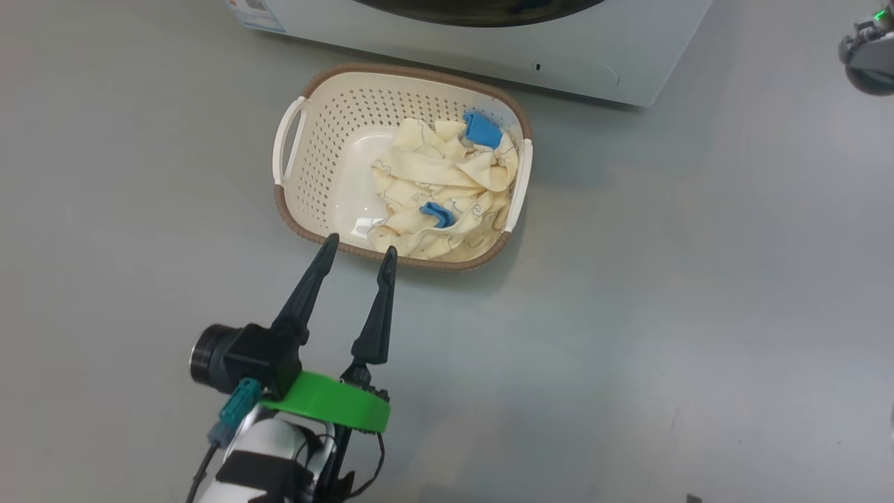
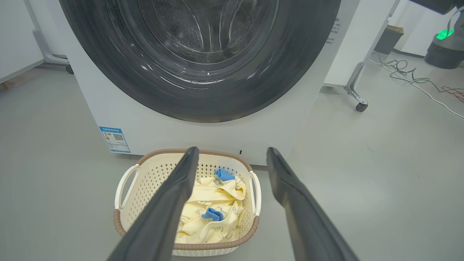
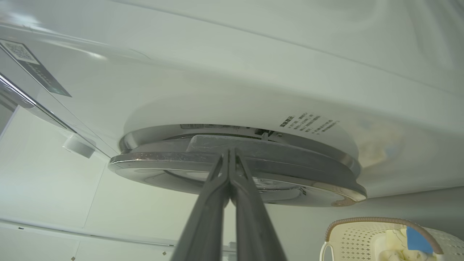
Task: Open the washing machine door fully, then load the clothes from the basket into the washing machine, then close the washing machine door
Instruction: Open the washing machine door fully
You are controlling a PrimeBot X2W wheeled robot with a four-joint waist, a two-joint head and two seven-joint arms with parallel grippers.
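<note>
Left gripper [image 1: 360, 244] spread wide, empty, tips at basket [image 1: 419, 72] rim, 6 o'clock. Clothes [image 1: 440, 181] heaped toward basket's 3 o'clock side. Right gripper [image 3: 229, 151] pressed together, tips at washing machine door [image 3: 163, 167] edge.

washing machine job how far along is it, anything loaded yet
Nothing looks finished. The washing machine door looks shut or barely cracked in the left wrist view. In hand: the right gripper, fingers pressed together, has its tips at the door's edge. Left to do: swing it fully open, load the clothes, lying in the basket before the open left gripper, then close the door.
</note>
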